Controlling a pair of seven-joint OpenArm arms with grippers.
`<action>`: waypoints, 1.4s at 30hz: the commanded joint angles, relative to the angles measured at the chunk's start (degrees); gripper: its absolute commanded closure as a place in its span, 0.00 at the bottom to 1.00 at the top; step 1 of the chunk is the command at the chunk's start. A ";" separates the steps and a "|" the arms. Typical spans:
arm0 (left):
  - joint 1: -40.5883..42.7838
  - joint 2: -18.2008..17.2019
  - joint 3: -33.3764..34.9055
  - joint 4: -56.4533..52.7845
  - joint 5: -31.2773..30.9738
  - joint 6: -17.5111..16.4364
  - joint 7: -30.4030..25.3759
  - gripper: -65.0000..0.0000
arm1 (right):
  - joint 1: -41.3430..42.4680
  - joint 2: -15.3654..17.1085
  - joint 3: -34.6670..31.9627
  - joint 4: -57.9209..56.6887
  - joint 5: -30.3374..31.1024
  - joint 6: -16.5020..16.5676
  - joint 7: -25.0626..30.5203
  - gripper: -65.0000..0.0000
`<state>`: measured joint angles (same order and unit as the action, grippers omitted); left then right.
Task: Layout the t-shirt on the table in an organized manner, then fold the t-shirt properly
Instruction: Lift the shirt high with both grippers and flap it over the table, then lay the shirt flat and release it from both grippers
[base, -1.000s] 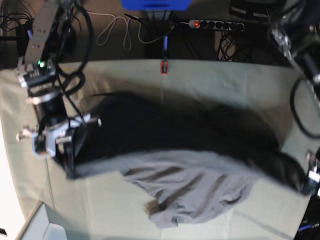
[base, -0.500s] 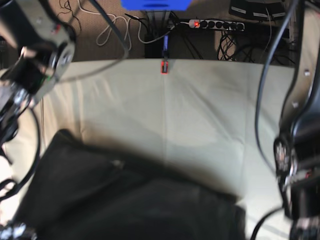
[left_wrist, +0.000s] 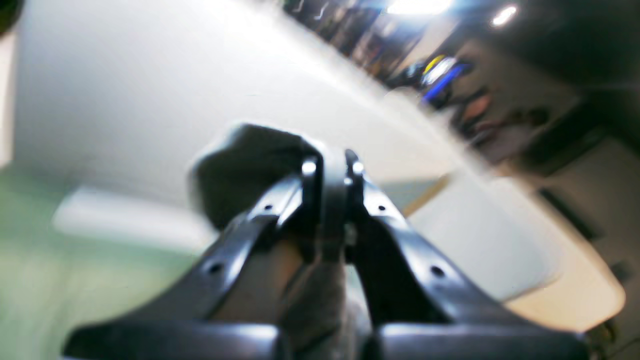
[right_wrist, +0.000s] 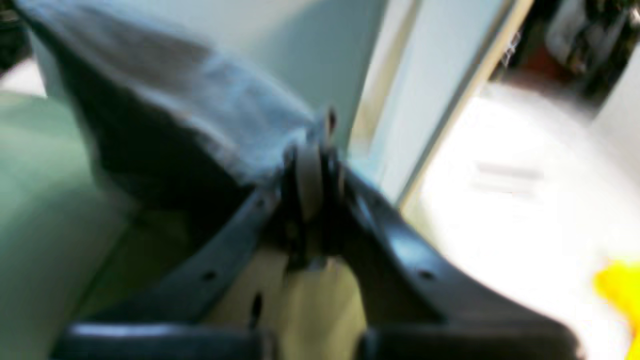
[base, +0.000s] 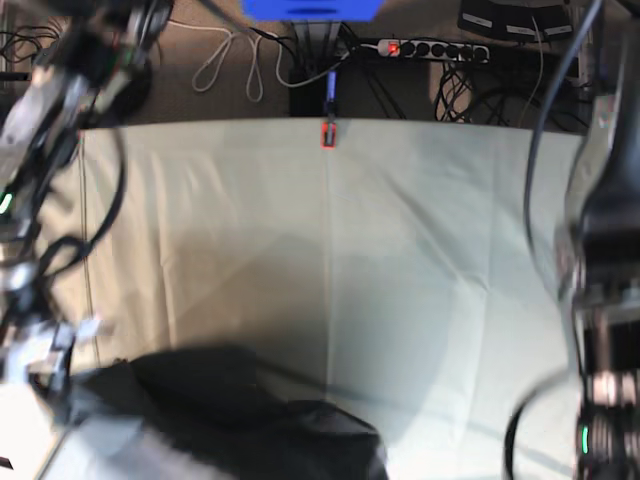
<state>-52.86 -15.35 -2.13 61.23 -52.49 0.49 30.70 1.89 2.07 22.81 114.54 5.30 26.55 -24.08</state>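
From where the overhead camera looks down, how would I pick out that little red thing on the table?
Start with the wide table draped in pale green cloth. Follow the crease running up its middle to the far edge, just below the blue object. The small red clamp sits there, the only bright red spot on the cloth, far from the dark t-shirt at the near edge.
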 joint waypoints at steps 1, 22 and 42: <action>0.77 -1.66 -0.46 1.05 -0.48 -0.45 -1.12 1.00 | -1.32 -1.05 0.01 0.76 1.42 -0.22 3.20 1.00; 28.90 -7.37 -27.54 3.08 -1.97 -0.45 -0.41 0.45 | -26.20 -5.71 -25.05 -3.82 1.16 -0.22 12.25 1.00; 64.95 15.84 -11.10 25.84 -10.76 -0.36 4.69 0.18 | -23.65 -0.79 -26.02 -3.46 1.25 -0.22 12.25 1.00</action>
<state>12.14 1.02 -12.78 85.95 -62.83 0.89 36.01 -21.76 1.10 -3.22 109.93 5.85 26.15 -13.47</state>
